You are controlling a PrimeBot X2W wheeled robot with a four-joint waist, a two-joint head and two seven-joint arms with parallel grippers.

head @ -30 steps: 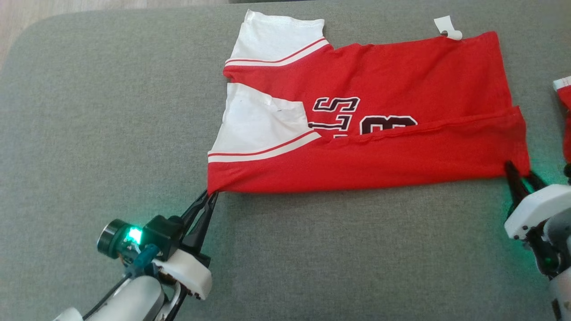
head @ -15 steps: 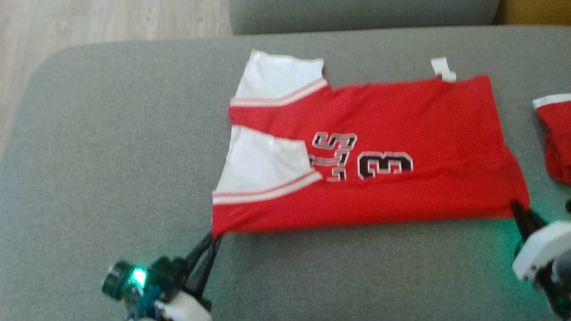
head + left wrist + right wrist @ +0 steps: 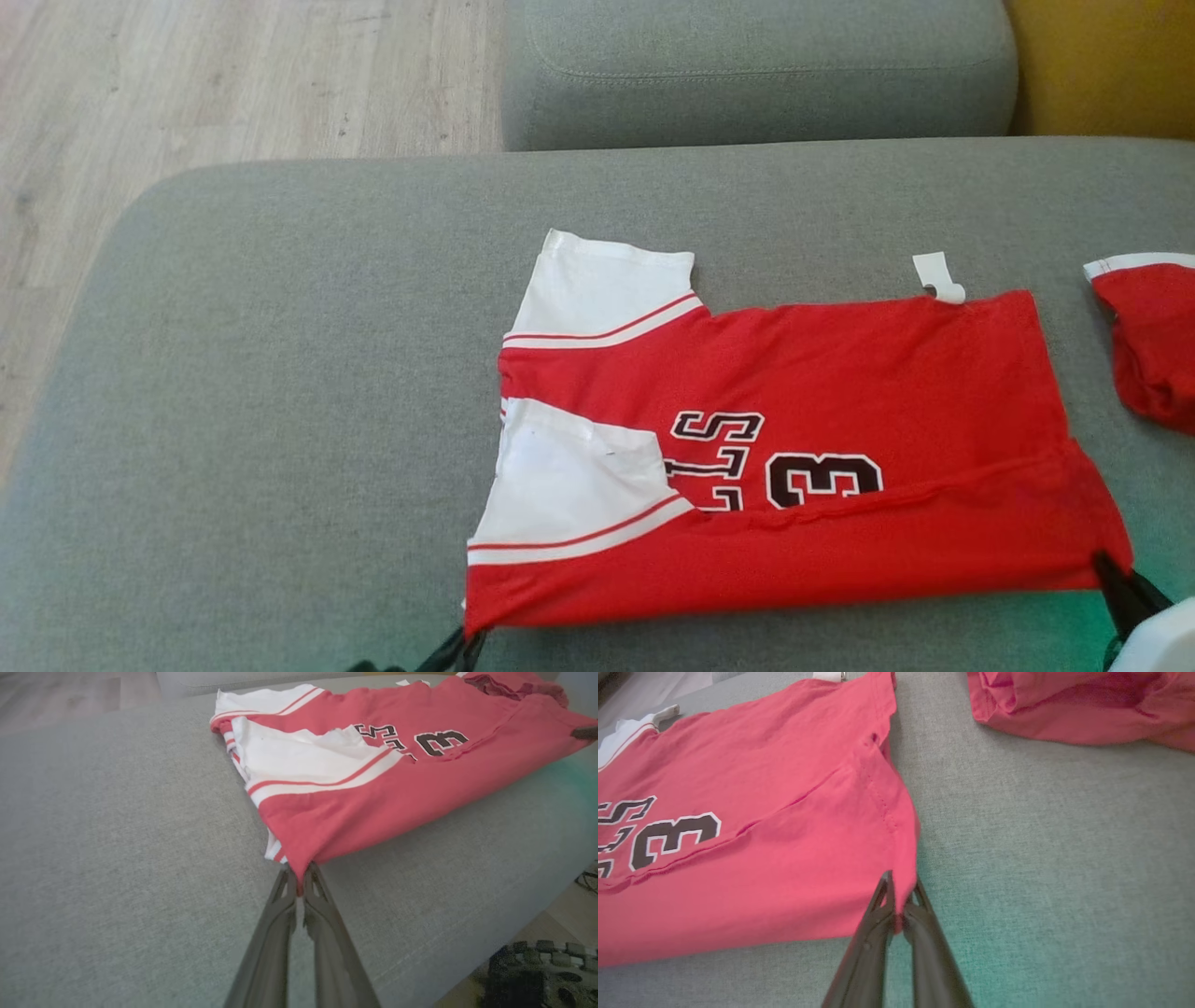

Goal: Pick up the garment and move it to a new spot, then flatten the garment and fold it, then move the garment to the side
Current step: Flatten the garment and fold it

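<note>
Head view: the whole picture has shifted since a second ago, so the camera has moved. The wooden floor [image 3: 187, 84] and a back cushion [image 3: 756, 75] now show beyond the grey seat cushion [image 3: 280, 373]. One garment [image 3: 840, 373], red with two white sleeves, lies on the seat right of the middle. Its long axis runs left to right, sleeves at the left end and hem at the right. One white tag [image 3: 936, 278] sits at its far edge. One second red garment [image 3: 1153, 345] lies apart at the far right. The left gripper [image 3: 462, 642] is at the near left corner and the right gripper [image 3: 1111, 569] at the near right corner, as before.

Left wrist view: the left gripper [image 3: 299, 877] is clenched on the corner of the garment [image 3: 373, 793], red cloth pinched between its tips.

Right wrist view: the right gripper [image 3: 901, 891], whose fingers stood apart a second ago, now grasps the hem corner of the garment [image 3: 761, 788]. The tag [image 3: 665, 713] and the second red garment [image 3: 1073, 704] lie beyond.
</note>
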